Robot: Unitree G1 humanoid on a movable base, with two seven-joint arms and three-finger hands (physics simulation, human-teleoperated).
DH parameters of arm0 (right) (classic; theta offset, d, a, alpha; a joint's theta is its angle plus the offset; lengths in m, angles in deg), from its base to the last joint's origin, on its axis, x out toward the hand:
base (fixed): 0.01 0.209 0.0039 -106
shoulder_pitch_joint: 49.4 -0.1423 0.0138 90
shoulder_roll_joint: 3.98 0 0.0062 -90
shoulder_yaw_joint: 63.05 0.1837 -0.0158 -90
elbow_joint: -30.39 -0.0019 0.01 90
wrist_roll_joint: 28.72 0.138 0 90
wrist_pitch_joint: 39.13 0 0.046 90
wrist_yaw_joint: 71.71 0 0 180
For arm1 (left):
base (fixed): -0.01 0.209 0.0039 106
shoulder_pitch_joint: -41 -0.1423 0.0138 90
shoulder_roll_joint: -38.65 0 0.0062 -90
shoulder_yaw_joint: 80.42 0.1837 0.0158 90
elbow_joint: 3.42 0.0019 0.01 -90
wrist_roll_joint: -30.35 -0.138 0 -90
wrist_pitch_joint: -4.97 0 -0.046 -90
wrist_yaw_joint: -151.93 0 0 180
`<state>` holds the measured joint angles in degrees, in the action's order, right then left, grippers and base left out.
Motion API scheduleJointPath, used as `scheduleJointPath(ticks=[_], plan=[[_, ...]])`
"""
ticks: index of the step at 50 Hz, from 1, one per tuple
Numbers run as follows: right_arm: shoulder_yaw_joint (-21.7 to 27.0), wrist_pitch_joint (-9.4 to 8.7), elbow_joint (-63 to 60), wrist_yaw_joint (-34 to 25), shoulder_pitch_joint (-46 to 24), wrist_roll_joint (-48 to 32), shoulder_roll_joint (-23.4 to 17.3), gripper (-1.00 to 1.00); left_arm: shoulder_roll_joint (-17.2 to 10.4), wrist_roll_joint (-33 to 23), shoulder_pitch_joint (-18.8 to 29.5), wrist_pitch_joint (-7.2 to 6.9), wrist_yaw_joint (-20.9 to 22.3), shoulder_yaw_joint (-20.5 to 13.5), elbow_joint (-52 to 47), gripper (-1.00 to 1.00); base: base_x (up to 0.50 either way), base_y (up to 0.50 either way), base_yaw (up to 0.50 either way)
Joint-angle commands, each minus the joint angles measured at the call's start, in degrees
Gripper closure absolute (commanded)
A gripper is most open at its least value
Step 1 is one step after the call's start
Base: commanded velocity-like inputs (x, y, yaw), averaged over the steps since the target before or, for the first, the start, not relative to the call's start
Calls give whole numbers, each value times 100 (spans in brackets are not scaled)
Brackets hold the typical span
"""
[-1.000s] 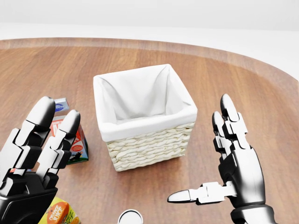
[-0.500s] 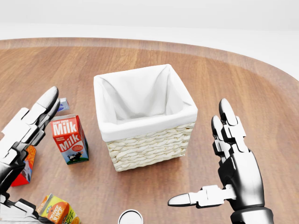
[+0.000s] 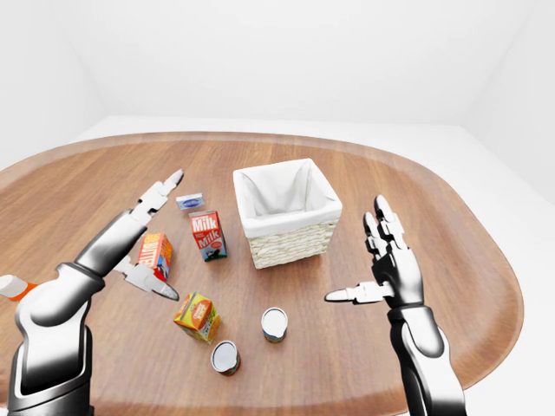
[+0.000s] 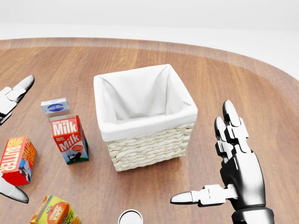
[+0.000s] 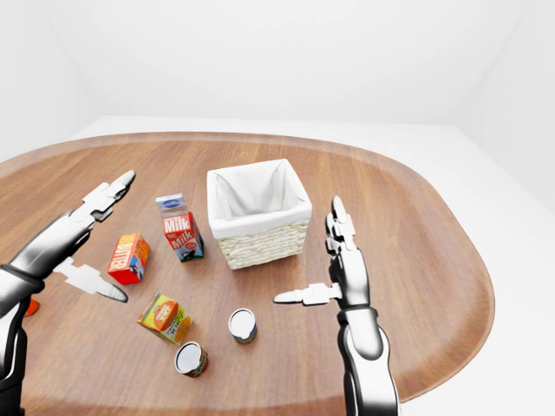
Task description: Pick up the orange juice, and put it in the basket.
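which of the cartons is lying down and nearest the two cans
The orange juice carton, orange and yellow, lying tilted on the table just left of the two cans. The milk carton stands upright by the basket; the red butter box lies farther left.

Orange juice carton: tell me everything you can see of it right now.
The orange juice carton is a small orange and yellow box with a green edge and printed fruit, apparently cardboard. It lies tilted on the wooden table, below the butter box in the right-eye view, left of two cans. Nothing touches it; both hands are open and apart from it.
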<state>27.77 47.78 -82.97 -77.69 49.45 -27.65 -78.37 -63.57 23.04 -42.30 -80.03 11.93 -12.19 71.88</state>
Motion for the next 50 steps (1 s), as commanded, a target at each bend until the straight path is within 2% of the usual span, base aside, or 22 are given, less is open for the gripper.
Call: scheduleJointPath(ticks=[1,6,12,15,20,25,29,34,40,48,50], plan=[[38,117,181,53,-16,32,13,-100,-86,-191,63,0,0,194,836,-100,0,0,0],[63,39,134,79,-54,69,6,-100,-45,-118,-182,0,0,254,718,-100,0,0,0],[81,34,149,81,-65,94,3,-100,119,-454,-443,0,0,281,1155,-100,0,0,0],[92,55,179,76,-64,110,2,-100,306,-860,-501,0,0,261,1558,-100,0,0,0],[103,-49,71,71,-68,131,-5,-100,193,-1212,-563,0,0,325,1827,-100,0,0,0],[94,20,128,74,-51,110,3,-100,39,-1460,-534,0,0,286,2067,-100,0,0,0],[111,-143,-28,80,-71,152,-1,-100,87,-1595,-613,0,0,288,2055,-100,0,0,0],[72,33,128,72,-24,94,8,-100,118,-1835,-514,0,0,319,2269,-100,0,0,0],[108,-22,105,73,-50,116,0,-100,96,-2202,-465,0,0,315,2475,-100,0,0,0],[88,105,232,79,-30,93,4,-100,102,-2446,-423,0,0,445,2515,-100,0,0,0],[102,57,234,90,-56,109,4,-100,197,-2747,-318,0,0,352,2684,-100,0,0,0]])
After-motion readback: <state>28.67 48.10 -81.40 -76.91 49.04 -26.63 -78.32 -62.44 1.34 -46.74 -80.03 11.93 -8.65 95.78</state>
